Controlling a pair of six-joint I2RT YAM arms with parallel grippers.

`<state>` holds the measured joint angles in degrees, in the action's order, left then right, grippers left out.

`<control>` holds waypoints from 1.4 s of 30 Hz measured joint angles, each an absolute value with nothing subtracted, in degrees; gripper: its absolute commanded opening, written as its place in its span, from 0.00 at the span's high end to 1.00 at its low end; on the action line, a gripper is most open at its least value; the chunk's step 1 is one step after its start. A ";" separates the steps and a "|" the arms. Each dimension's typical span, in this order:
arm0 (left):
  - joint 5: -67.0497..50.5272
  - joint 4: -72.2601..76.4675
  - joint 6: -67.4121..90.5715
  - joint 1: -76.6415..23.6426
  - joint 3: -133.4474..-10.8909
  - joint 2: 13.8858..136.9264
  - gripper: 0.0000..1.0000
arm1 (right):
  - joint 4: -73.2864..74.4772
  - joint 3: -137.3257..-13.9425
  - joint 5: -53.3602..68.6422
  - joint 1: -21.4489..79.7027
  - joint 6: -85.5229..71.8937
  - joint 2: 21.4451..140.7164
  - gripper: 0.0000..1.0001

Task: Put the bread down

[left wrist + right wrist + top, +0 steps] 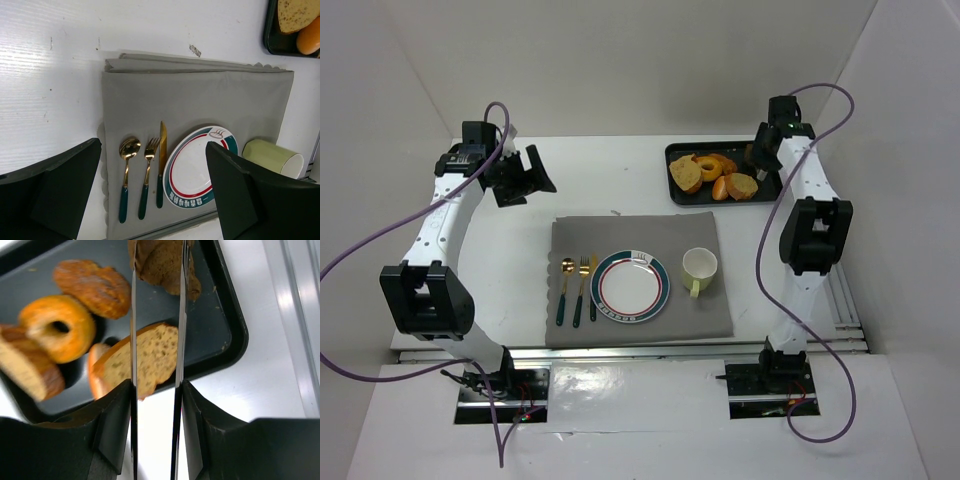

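While the croissant [161,267] is showing at the black tray [227,335], straight ahead between the right gripper's [158,246] fingertips, its body is reaching past both, seemingly lengthwise across the gap. The jaws are standing narrow; whether they are pinching it I cannot tell. The left gripper [152,195] is hanging open, well apart.

Right wrist view: the bread [159,262] runs off the far edge, and there's no telling whether it's pinched. The left slice [25,372] is blurred and cropped. From above, the right gripper [758,168] hides that bread.
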<state>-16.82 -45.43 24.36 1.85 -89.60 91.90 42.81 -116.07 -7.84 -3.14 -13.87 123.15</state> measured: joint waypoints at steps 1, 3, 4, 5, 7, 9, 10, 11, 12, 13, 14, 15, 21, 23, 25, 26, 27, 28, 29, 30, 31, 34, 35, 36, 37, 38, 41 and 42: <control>-16.82 -45.36 24.36 1.85 -89.60 91.90 0.01 | 42.85 -115.37 -7.25 -3.14 -13.89 121.54 0.59; -16.84 -45.36 24.36 1.85 -89.60 91.90 0.01 | 42.94 -114.37 -6.39 -3.14 -13.91 118.76 0.59; -16.84 -45.36 24.36 1.85 -89.60 91.90 0.01 | 42.94 -113.93 -6.00 -3.14 -13.96 117.40 0.59; -16.84 -45.34 24.36 1.85 -89.60 91.90 0.01 | 42.96 -113.34 -5.45 -3.14 -13.98 115.81 0.59; -16.88 -45.34 24.34 1.85 -89.60 91.90 0.01 | 43.09 -112.25 -4.71 -3.14 -14.04 113.08 0.60; -16.97 -45.34 24.32 1.85 -89.60 91.90 0.01 | 43.00 -110.67 -4.08 -3.14 -14.06 110.48 0.60; -17.06 -45.34 24.27 1.85 -89.60 91.90 0.01 | 43.20 -109.82 -3.79 -3.14 -14.06 109.25 0.60; -17.10 -45.34 24.25 1.85 -89.60 91.90 0.01 | 43.38 -109.03 -3.46 -3.14 -14.09 108.09 0.61; -17.21 -45.34 24.23 1.85 -89.60 91.90 0.01 | 43.53 -108.53 -3.07 -3.14 -14.09 107.28 0.61; -17.32 -45.36 24.23 1.85 -89.60 91.90 0.01 | 43.55 -107.90 -2.26 -3.14 -14.06 106.43 0.63; -17.41 -45.36 24.23 1.85 -89.60 91.90 0.01 | 43.62 -107.33 -1.37 -3.11 -14.00 105.67 0.63; -17.52 -45.34 24.23 1.85 -89.60 91.88 0.01 | 43.64 -106.59 -0.34 -3.09 -13.93 104.75 0.63; -18.11 -45.30 24.21 1.85 -89.58 91.50 0.01 | 45.06 -98.91 7.81 2.00 -10.15 96.05 0.63; -18.22 -44.95 24.18 1.85 -88.99 91.09 0.01 | 45.67 -96.92 10.57 6.87 -8.47 92.86 0.63; -18.17 -44.69 24.18 1.85 -87.83 90.41 0.01 | 46.22 -94.54 13.21 13.08 -6.87 89.52 0.63; -18.17 -44.71 24.18 1.85 -87.24 90.04 0.01 | 46.30 -93.17 14.52 15.84 -6.42 88.12 0.63; -18.06 -44.77 24.21 1.85 -86.76 89.69 0.01 | 46.70 -91.55 15.77 19.07 -6.04 86.50 0.63; -17.98 -44.82 24.21 1.85 -86.46 89.43 0.01 | 47.18 -90.19 16.91 21.56 -5.82 85.27 0.63; -17.85 -44.73 24.21 1.85 -86.13 89.03 0.01 | 47.55 -88.44 18.06 23.88 -5.63 83.99 0.63; -17.85 -44.77 24.21 1.85 -85.89 88.73 0.01 | 48.51 -86.89 18.87 25.69 -5.48 82.87 0.63; -17.82 -44.84 24.18 1.85 -85.82 88.49 0.01 | 49.28 -85.45 19.22 26.94 -5.43 82.02 0.63; -17.80 -44.73 24.25 1.85 -85.82 87.66 0.01 | 51.79 -81.36 19.75 29.58 -5.48 80.25 0.63; -17.78 -44.73 24.25 1.85 -85.82 87.44 0.01 | 52.47 -80.31 19.79 30.24 -5.48 80.01 0.63; -17.78 -44.75 24.25 1.85 -85.82 87.22 0.01 | 53.34 -79.59 19.73 30.87 -5.48 79.90 0.63; -17.78 -44.75 24.25 1.85 -85.82 87.11 0.01 | 54.17 -79.00 19.75 31.31 -5.48 79.85 0.63; -17.78 -44.75 24.32 1.85 -85.82 87.07 0.01 | 54.81 -78.52 19.77 31.79 -5.43 79.83 0.63; -17.74 -44.77 24.36 1.85 -85.82 87.05 0.01 | 55.94 -76.23 20.01 33.67 -5.23 79.42 0.58; -17.76 -44.75 24.36 1.85 -85.82 87.05 0.01 | 56.25 -75.33 20.12 34.35 -5.19 79.29 0.56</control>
